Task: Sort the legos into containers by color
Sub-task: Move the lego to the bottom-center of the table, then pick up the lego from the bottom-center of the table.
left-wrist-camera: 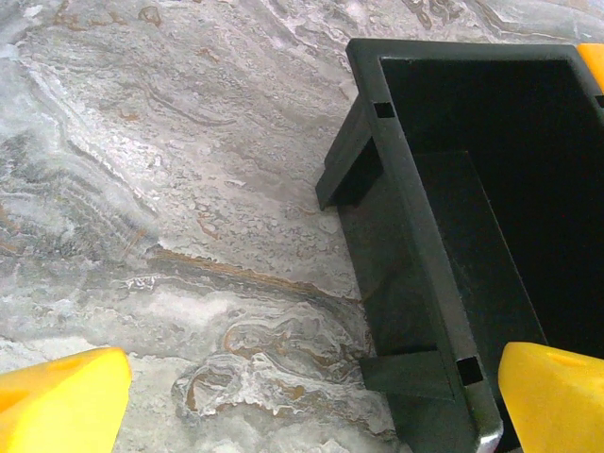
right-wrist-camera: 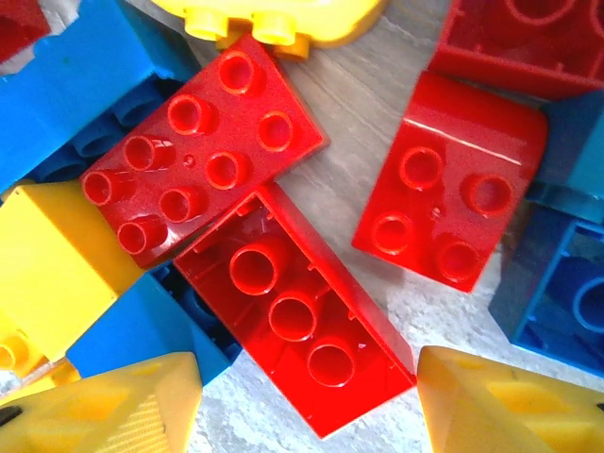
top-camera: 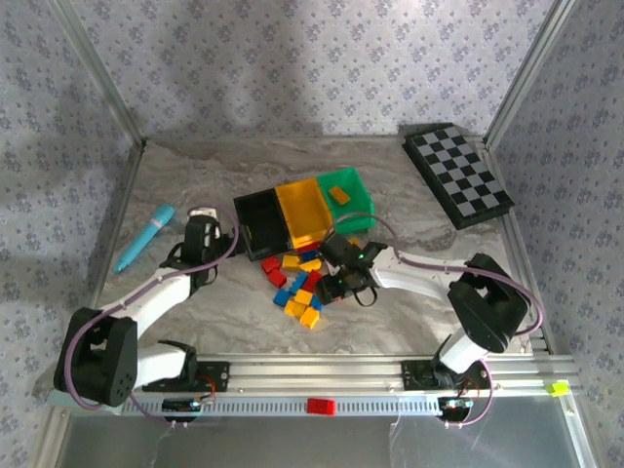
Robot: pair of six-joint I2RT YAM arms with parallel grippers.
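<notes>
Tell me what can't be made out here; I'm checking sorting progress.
- Black bin contents: top view, too dark; left wrist view, cut off at right edge.

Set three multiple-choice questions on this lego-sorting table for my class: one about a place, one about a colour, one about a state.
1. Which bin stands between the other two? A black, B yellow, C green.
2. What colour is the brick lying in the green bin? A red, B blue, C yellow-orange.
3. How is the left hand beside the black bin? A open and empty, B shut on a red brick, C shut on the bin's wall.
Answers: B, the yellow bin has black on its left and green on its right; C, the top view shows it yellow-orange; A, its fingers stand wide apart, gripping nothing.
</notes>
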